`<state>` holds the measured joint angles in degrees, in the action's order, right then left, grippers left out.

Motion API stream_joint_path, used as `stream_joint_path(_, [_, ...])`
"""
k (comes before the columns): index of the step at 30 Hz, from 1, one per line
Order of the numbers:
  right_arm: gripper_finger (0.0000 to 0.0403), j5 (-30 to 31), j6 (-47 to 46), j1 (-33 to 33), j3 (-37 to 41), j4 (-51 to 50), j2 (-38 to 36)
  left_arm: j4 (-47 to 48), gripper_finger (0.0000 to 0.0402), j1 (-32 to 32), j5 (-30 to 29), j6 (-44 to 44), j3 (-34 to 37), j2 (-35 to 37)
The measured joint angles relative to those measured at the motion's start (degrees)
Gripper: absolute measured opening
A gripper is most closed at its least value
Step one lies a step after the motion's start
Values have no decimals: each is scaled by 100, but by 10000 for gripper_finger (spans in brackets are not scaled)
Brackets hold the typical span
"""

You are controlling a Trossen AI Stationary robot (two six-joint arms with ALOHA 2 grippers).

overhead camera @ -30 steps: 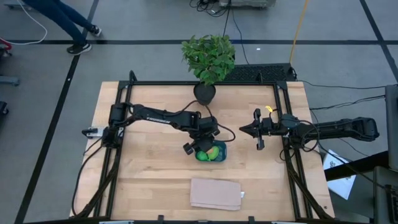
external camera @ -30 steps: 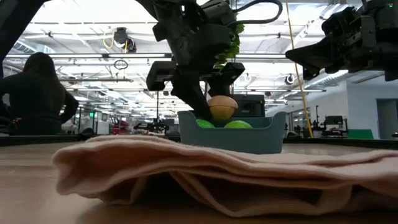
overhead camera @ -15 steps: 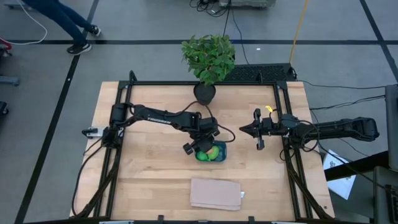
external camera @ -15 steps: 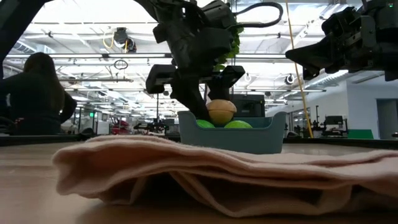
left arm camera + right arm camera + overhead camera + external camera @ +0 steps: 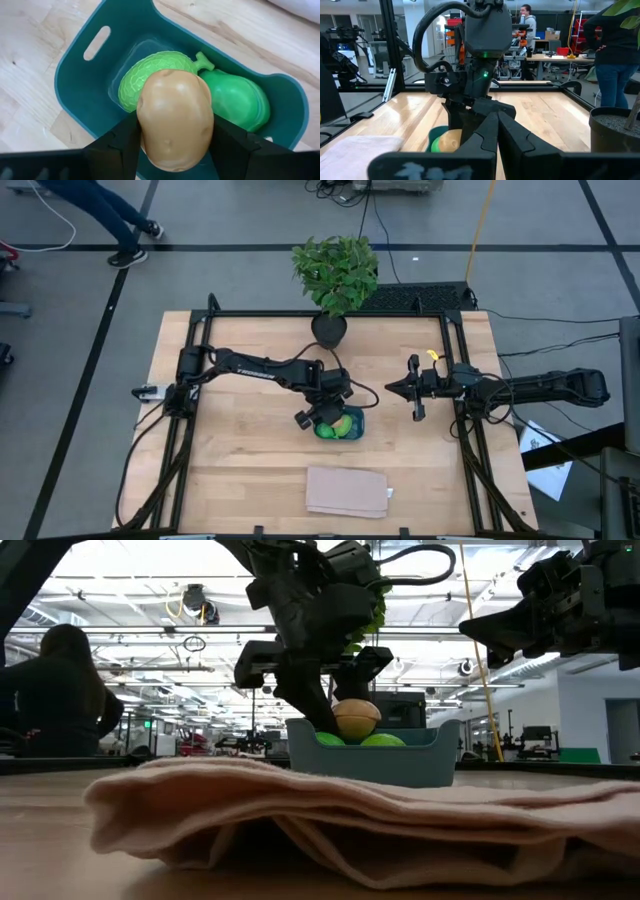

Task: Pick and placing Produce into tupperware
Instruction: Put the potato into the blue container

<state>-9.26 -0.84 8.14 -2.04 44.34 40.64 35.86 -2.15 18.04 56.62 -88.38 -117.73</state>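
The teal tupperware [image 5: 80,85] sits mid-table with bare wood on every side, a folded tan cloth [image 5: 346,491] nearer the front edge. Reaching down over it, the left gripper [image 5: 175,145] pinches the orange-tan piece [image 5: 175,117] just above, perhaps touching, two green pieces [image 5: 235,97] inside. The right gripper [image 5: 390,389] hangs well apart, fingers pressed together

A leafy potted plant [image 5: 335,275] and a folded tan cloth [image 5: 347,491] flank the table [image 5: 240,470].

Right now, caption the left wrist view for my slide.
Left gripper holds a tan potato over the teal container with two green produce pieces inside.
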Motion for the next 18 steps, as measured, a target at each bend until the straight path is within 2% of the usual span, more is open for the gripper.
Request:
stream_joint_path(7, [0,-1,-15,0,0,0,0,2,188,-1,132,-209,0,0])
stream_joint_path(18, [0,-2,-20,0,0,0,0,15,188,-2,188,163,0,0])
